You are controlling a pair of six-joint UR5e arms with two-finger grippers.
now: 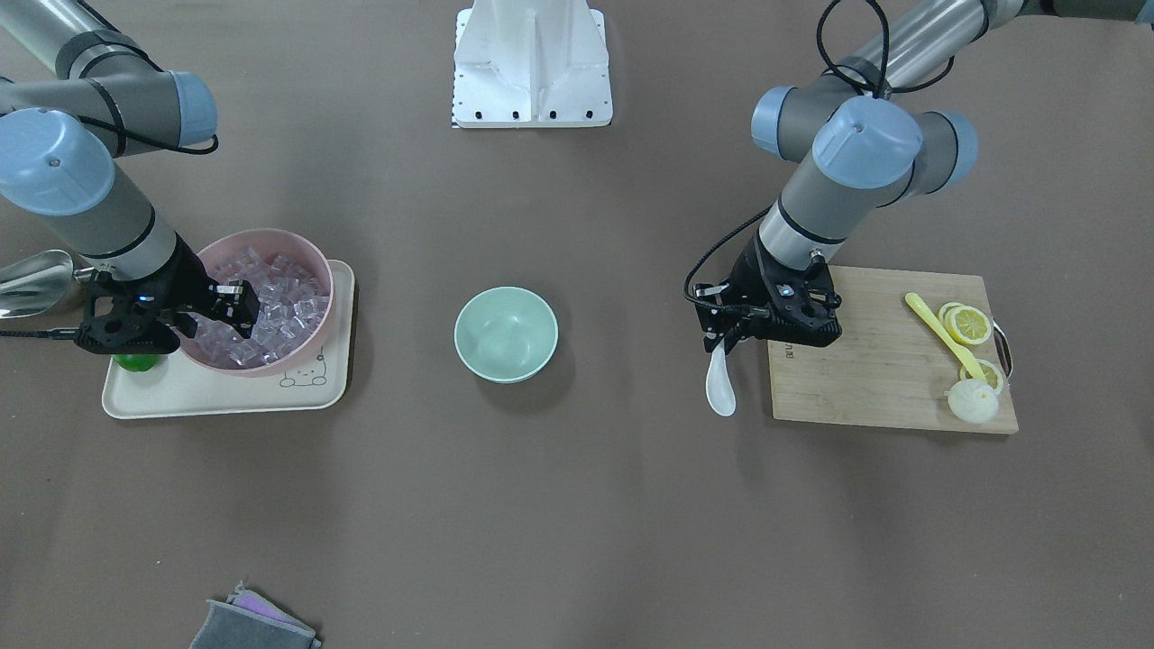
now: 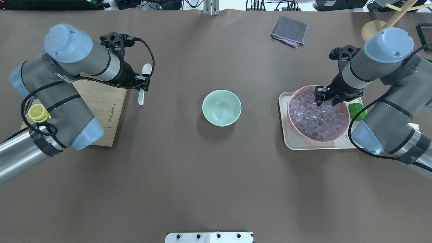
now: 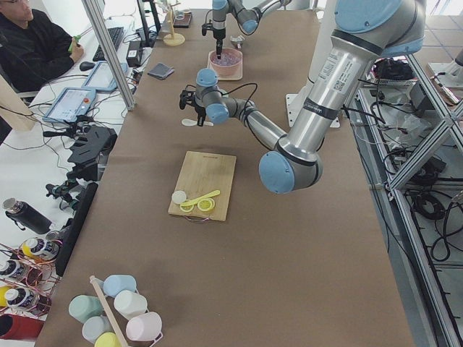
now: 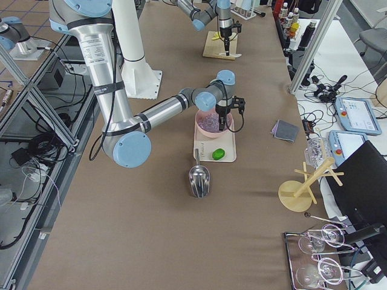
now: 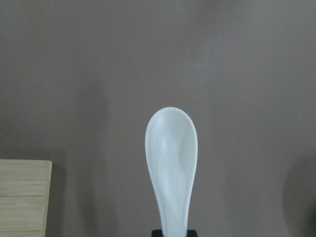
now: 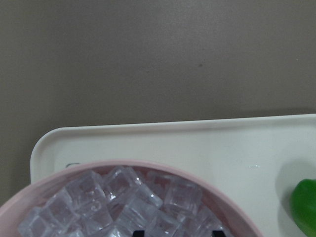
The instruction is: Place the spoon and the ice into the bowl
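Note:
The white spoon [image 1: 720, 388] is held by its handle in my left gripper [image 1: 718, 347], which is shut on it just off the cutting board's edge; its scoop points away in the left wrist view [image 5: 171, 158]. The mint-green bowl [image 1: 506, 333] stands empty at the table's middle, also in the overhead view [image 2: 221, 108]. Clear ice cubes [image 1: 288, 297] fill a pink bowl [image 1: 261, 233]. My right gripper [image 1: 245, 308] hangs over that ice, jaws apart, fingertips down at the cubes [image 6: 128, 197].
The pink bowl sits on a cream tray [image 1: 225, 397] with a green lime [image 1: 137, 362]. A steel scoop [image 1: 32, 279] lies beside the tray. The wooden board [image 1: 883, 361] carries lemon slices [image 1: 969, 324] and a yellow utensil [image 1: 942, 333]. A grey cloth [image 2: 289, 30] lies far off.

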